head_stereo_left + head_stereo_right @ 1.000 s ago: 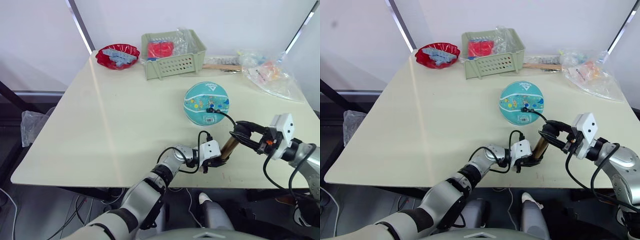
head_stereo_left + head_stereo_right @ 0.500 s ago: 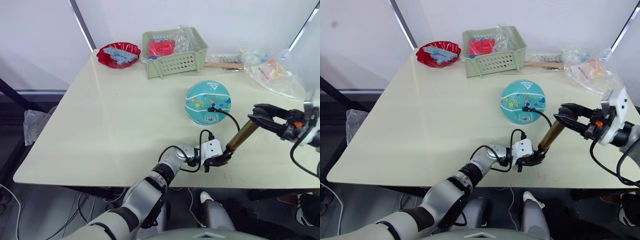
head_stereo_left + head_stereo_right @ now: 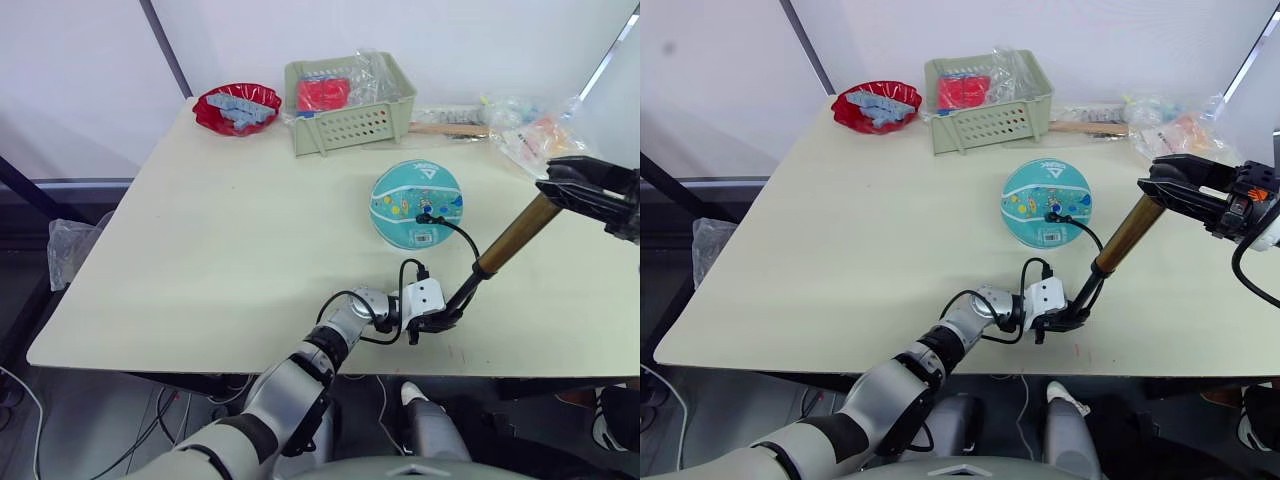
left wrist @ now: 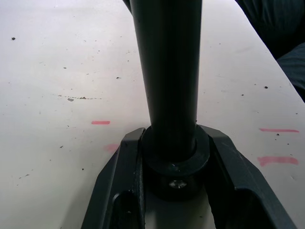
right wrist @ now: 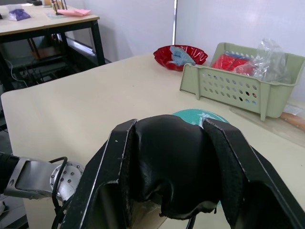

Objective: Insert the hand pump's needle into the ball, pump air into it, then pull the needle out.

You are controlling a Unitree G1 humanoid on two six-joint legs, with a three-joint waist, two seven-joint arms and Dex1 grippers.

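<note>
White triangle logo on teal ball [image 3: 415,204]

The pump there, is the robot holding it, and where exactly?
Yes, with both grippers: the left gripper clamps the hand pump at its black bottom end, the right gripper clamps its black handle.

We're in what looks like a lab or test room: plain white partition walls with dark metal framing close in behind a pale work table [image 3: 250,230] scuffed with specks and red marker dashes. Props crowd its far edge, a green perforated basket [image 3: 348,105], a red bowl [image 3: 236,108] of blue pieces, clear plastic bags [image 3: 545,140]. A second black-legged table [image 5: 47,21] stands nearby, and loose cables [image 3: 150,440] lie on the floor.
</note>
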